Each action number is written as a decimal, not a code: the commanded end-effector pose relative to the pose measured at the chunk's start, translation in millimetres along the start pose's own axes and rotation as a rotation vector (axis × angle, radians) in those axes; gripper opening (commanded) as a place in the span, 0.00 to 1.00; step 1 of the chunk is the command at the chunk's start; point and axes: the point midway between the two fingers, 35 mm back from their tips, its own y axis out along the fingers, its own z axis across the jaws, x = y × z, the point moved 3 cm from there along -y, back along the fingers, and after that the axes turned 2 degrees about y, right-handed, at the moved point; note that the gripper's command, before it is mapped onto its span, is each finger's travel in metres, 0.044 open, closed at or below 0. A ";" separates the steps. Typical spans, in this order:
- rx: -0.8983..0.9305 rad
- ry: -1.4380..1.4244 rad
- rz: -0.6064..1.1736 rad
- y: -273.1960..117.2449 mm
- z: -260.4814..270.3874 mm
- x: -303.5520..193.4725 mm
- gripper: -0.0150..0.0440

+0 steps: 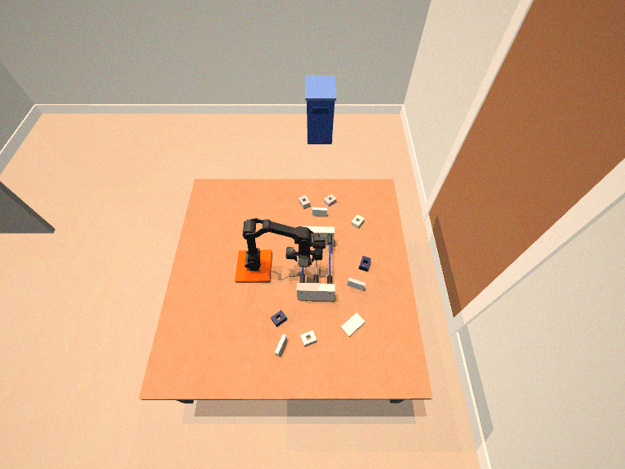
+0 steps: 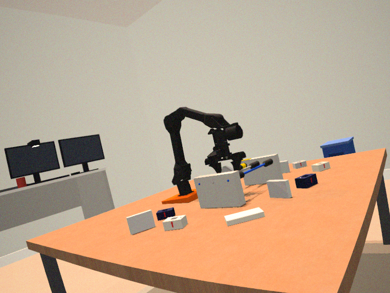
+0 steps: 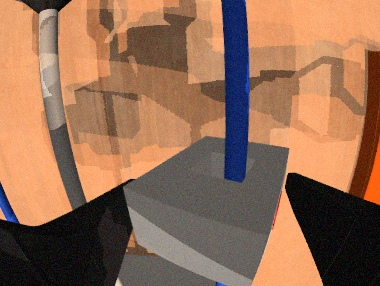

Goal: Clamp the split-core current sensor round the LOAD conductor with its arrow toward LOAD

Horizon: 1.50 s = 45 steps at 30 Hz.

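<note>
The light grey sensor [image 2: 227,167] [image 3: 200,200] surrounds the blue conductor [image 3: 236,90] nearest the arm's base. No open gap shows between its halves. It sits skewed on the conductor. A red sliver [image 3: 276,212] shows on its right side in the wrist view, but the arrow's direction cannot be read. My gripper [image 2: 228,169] [image 3: 214,184] is open around the sensor. The left finger in the wrist view is against or very near it; a gap shows at the right finger. A yellow marker [image 2: 243,165] is partly hidden behind the gripper; its lettering is not legible.
Grey end blocks [image 1: 316,293] [image 2: 264,171] hold the conductors. A grey conductor [image 3: 49,75] and another blue conductor [image 1: 330,260] run alongside. Dark blue sensors [image 1: 365,262] [image 1: 278,317], several white sensors [image 1: 308,338] and pale blocks [image 1: 353,324] stand around the fixture.
</note>
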 end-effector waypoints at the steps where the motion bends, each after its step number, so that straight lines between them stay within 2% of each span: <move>1: 0.002 0.000 0.000 -0.2 0.2 0.0 0.87; 3: 0.002 0.000 0.000 -0.2 0.2 0.0 0.81; 21: 0.002 0.000 0.000 -0.2 0.2 0.0 0.60; 29: 0.003 0.000 0.000 -1.1 -0.3 0.1 0.25; 38: 0.009 0.000 0.000 -1.1 -0.8 0.1 0.25; 45: 0.200 0.000 0.007 -1.2 -14.1 0.4 0.25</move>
